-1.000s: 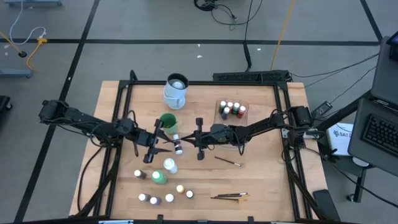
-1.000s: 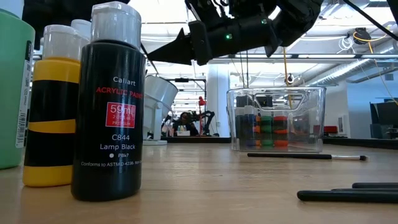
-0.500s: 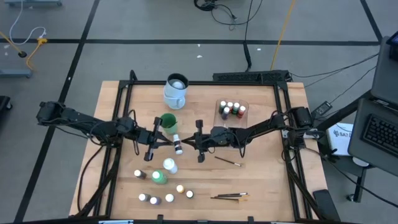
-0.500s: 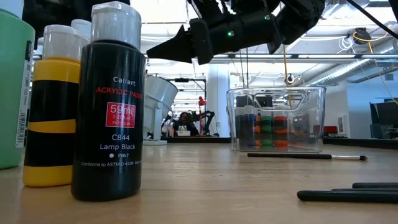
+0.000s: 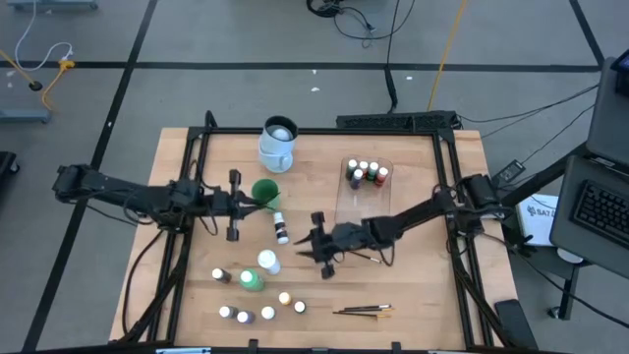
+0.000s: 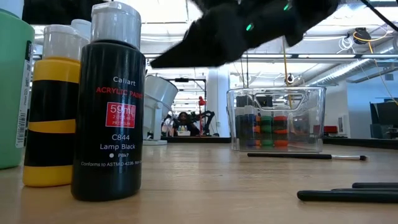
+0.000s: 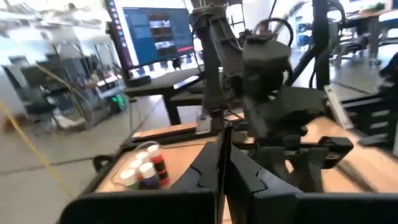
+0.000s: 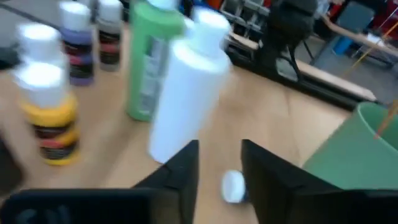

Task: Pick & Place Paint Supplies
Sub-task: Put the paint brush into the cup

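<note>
My left gripper hangs level beside the green cup, shut on a thin dark brush. My right gripper hovers open near the table's middle. It points toward the white bottle and the larger green bottle, with nothing between its fingers. A tiny bottle lies on its side between the arms. Several tiny white-capped bottles stand near the front edge. More brushes lie flat at the front right. My left gripper pinches the brush between its two shut fingertips. The fingers come level from the table's left. The brush's free part sticks out ahead of them, along the fingers. It hangs clear of the table, by the green cup's near side.
A clear tub with several bottles stands at the far right, and a white mug at the far middle. One brush lies partly under my right arm. In the low view a black bottle and a yellow one stand close.
The two grippers stood tip to tip over the table's middle and have parted. My left gripper has drawn back toward the left and far edges, risen and levelled out beside the green cup. My right gripper has swung toward the near edge, toward the white bottle.
</note>
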### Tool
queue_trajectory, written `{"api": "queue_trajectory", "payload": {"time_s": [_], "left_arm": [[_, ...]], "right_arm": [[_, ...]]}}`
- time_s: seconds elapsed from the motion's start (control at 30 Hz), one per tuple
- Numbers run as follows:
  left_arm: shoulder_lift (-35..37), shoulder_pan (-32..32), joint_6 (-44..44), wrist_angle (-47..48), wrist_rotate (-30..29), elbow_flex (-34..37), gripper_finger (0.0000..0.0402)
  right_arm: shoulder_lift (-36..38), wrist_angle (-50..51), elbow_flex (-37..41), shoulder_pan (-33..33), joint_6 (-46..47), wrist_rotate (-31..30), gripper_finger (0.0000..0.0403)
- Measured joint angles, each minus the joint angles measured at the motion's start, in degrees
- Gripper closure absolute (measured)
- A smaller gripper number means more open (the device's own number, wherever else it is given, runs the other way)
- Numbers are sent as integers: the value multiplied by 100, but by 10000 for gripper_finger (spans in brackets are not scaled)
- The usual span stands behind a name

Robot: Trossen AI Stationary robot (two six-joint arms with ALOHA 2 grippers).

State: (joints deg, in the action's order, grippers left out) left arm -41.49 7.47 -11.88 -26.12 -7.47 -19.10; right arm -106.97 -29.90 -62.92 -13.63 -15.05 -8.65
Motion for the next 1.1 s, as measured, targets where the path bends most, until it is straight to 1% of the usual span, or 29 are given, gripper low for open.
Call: {"api": "queue_trajectory", "payload": {"time_s": [0.03,0.1,0.17,0.2,0.27,0.33,0.4,0.53,0.6,0.67,0.73,0.8,0.83,0.87,0.93,1.0,1.1], "left_arm": [[89,23,94,420,-188,-227,400],[179,64,206,1448,-937,-749,400],[140,88,365,2356,-1640,-1183,400],[77,86,453,2663,-1807,-1373,400],[-45,82,511,2979,-1852,-1636,400],[-185,84,602,3185,-1852,-1812,401],[-351,67,730,3365,-1905,-1873,401],[-744,-106,969,3508,-1980,-1854,401],[-967,-255,1037,3463,-1980,-1851,401],[-1215,-411,1062,3363,-1983,-1851,401],[-1445,-572,1098,3295,-1984,-1851,401],[-1686,-740,1142,3277,-1907,-1849,401],[-1805,-830,1166,3241,-1816,-1849,401],[-1901,-916,1199,3243,-1744,-1847,401],[-2063,-1055,1245,3229,-1630,-1840,401],[-2190,-1181,1270,3222,-1545,-1840,401],[-2407,-1327,1357,3205,-1441,-1840,401]], "right_arm": [[73,30,4,-95,39,-72,277],[207,156,-12,-254,233,-151,256],[385,677,-4,-432,504,-352,245],[433,900,-2,-524,679,-538,243],[440,1160,-2,-716,860,-944,244],[439,1340,49,-916,837,-1384,251],[440,1290,200,-1063,816,-1544,262],[440,465,833,-1136,1026,-1537,293],[443,-63,1274,-1074,1085,-1580,315],[553,-603,1758,-960,993,-1461,339],[621,-1467,2171,-810,860,-1344,365],[713,-2354,2609,-660,798,-1361,390],[762,-2758,2823,-591,785,-1341,396],[808,-3114,3000,-511,792,-1198,398],[885,-3679,3288,-388,884,-763,395],[939,-3909,3458,-329,938,-511,393],[943,-3947,3486,-323,866,-473,400]]}}
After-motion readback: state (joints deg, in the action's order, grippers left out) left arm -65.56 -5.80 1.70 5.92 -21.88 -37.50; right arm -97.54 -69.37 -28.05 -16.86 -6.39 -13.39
